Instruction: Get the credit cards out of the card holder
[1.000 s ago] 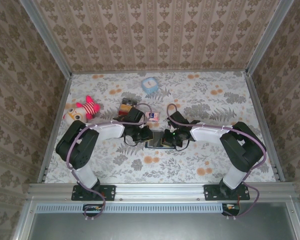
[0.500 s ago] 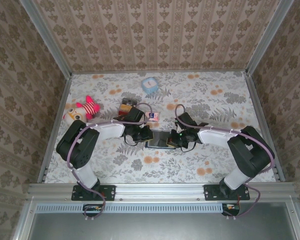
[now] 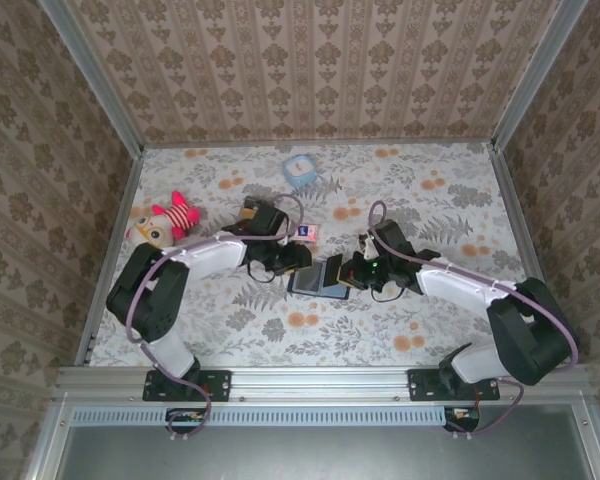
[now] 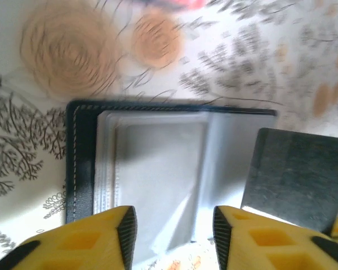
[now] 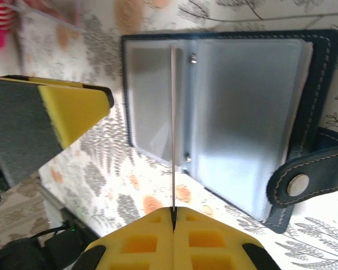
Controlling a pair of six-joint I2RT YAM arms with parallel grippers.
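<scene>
The card holder [image 3: 315,283] lies open on the table, navy outside, with clear grey-blue sleeves [image 4: 158,163] and a snap tab [image 5: 304,181]. My right gripper [image 3: 348,272] is shut on one of the credit cards [image 3: 332,272]. In the right wrist view that credit card [image 5: 172,129] stands edge-on over the holder [image 5: 242,112], pinched in the right gripper [image 5: 173,214]. The left wrist view shows the card's dark grey face [image 4: 296,174] at the right. My left gripper [image 3: 298,257] hovers at the holder's far-left side. This left gripper [image 4: 174,226] is open, with nothing between its fingers.
A pink plush toy [image 3: 165,220] lies at the left. A red-and-tan box [image 3: 252,212] sits behind the left gripper. A small pink-and-white packet [image 3: 308,232] and a blue-and-white box [image 3: 299,170] lie farther back. Metal rails and patterned walls bound the table.
The left gripper has opened and drawn back slightly from the holder. The right arm has swung its elbow to the right, and the card now stands out from the sleeves.
</scene>
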